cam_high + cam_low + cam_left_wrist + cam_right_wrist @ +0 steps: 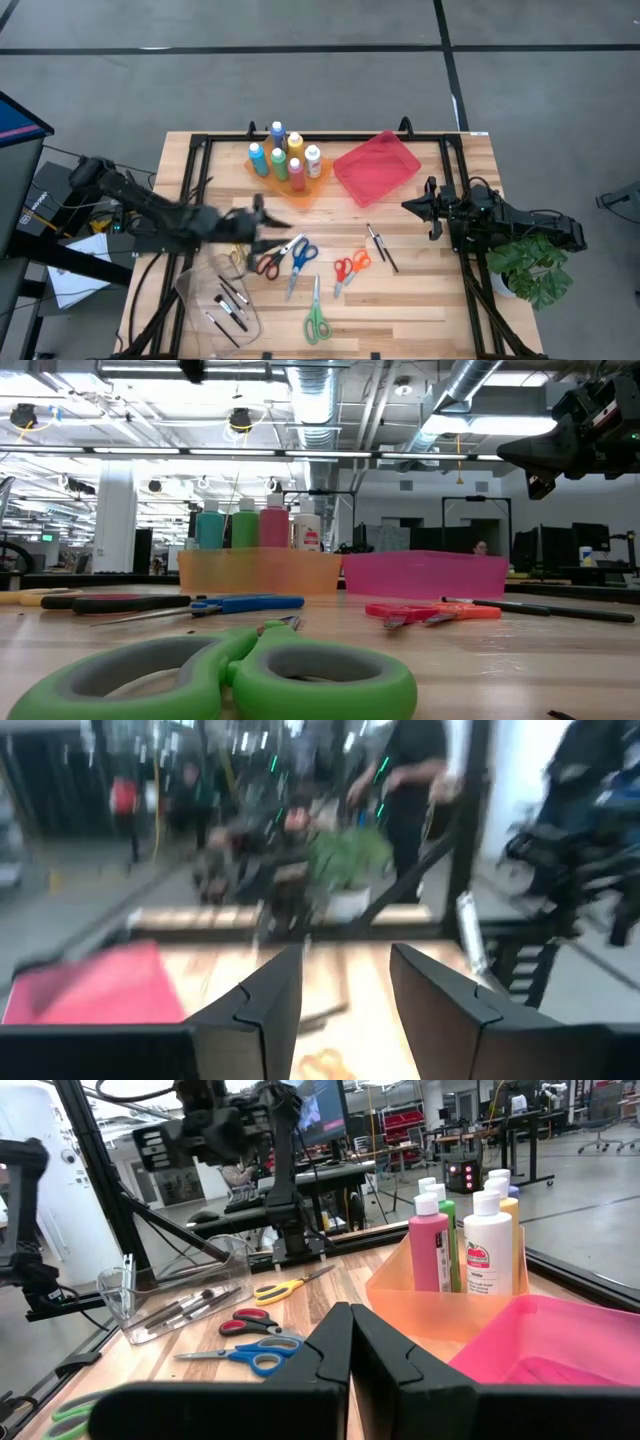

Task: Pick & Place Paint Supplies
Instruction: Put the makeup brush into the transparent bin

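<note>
Several paint bottles [284, 157] stand in an orange tray [300, 190] at the table's far middle; they also show in the right wrist view [487, 1240]. Scissors lie flat on the wood: red [268, 263], blue [300, 255], orange [352, 266], green [317, 322] and yellow [290, 1288]. Dark brushes lie in a clear tray [222, 300], and two more brushes [381, 246] lie on the wood. My left gripper [272, 221] is open and empty above the table, near the red scissors. My right gripper [412, 207] is shut and empty, raised at the right.
A red tray [377, 165] sits to the right of the orange tray. A black frame [200, 140] runs along the table's edges. A potted plant [535, 268] stands on the table at the right edge. People show in the room beyond the table in the left wrist view [410, 780].
</note>
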